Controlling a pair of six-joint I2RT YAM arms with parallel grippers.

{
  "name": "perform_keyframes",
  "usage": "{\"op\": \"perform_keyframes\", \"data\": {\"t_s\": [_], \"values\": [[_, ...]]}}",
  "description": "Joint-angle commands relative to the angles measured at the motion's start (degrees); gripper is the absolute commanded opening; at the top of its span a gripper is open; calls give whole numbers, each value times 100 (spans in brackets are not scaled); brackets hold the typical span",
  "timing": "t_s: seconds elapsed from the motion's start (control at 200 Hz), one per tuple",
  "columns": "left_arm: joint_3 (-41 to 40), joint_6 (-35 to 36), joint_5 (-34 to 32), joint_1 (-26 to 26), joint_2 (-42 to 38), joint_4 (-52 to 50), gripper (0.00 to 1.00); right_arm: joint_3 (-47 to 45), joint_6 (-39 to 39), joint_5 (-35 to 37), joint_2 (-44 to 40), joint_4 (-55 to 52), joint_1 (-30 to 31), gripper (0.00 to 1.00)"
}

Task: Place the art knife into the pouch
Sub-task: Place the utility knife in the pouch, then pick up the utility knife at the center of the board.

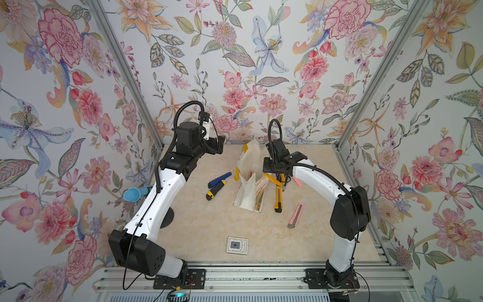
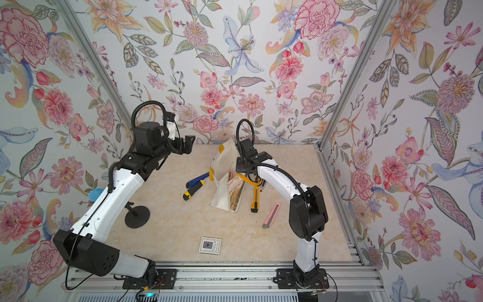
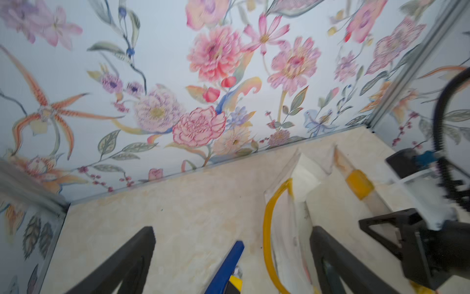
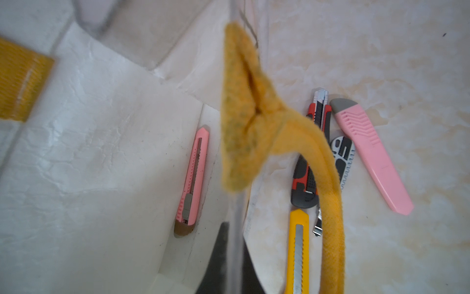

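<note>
Off-white pouch (image 1: pixel 248 194) standing open on the marbled table (image 1: pixel 198 235), pink art knife (image 1: pixel 251 173) showing in its mouth, right gripper (image 1: pixel 281 175) low at its yellow handle (image 1: pixel 271 178), left gripper (image 1: pixel 219 145) raised well apart, blue knife (image 1: pixel 220 179), yellow knife (image 1: pixel 279 200) and second pink knife (image 1: pixel 296 215) lying around it

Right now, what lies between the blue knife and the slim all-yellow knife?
The pouch, propped open on the table; both top views show it.

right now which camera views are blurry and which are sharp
Left wrist view: motion-smeared in places, pouch and wallpaper only slightly soft. Right wrist view: near yellow handle out of focus, pink knife in the pouch crisp. Both top views: sharp, evenly lit, soft shadows.
</note>
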Motion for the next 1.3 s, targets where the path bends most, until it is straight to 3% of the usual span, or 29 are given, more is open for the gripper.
{"op": "perform_keyframes", "data": {"t_s": [0.0, 0.225, 0.7, 1.296], "values": [[-625, 285, -495, 200, 387, -512, 96, -43, -108, 6, -180, 2, -36, 0], [-1170, 344, -667, 223, 1363, -152, 96, -132, -118, 49, -242, -1, -91, 0], [-101, 482, -721, 218, 3128, -523, 86, -262, -82, 123, -269, 0, -228, 0], [-16, 576, -463, 159, 3636, -677, 80, -255, -93, 10, -166, 0, -446, 0]]}}
